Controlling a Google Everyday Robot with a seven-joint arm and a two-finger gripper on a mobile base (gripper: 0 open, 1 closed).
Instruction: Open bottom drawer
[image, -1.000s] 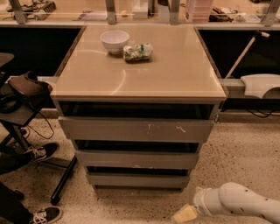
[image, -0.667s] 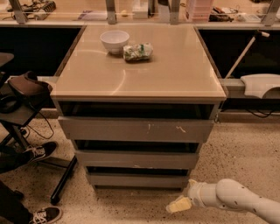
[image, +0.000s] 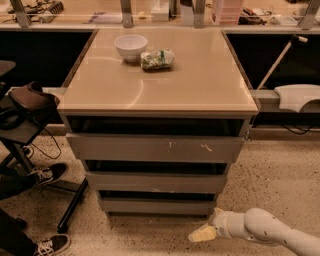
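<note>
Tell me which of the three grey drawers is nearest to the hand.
The bottom drawer, the lowest one with the narrowest, unmarked front; the hand hangs just below its right end.

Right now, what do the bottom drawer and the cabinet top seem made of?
Bottom drawer: probably painted board or laminate; flat matte grey. Cabinet top: likely glossy beige laminate; it shows glare. Gripper: low, right of that drawer.

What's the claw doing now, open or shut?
Claw: down near the floor, by the bottom drawer's right corner; it is open.
</note>
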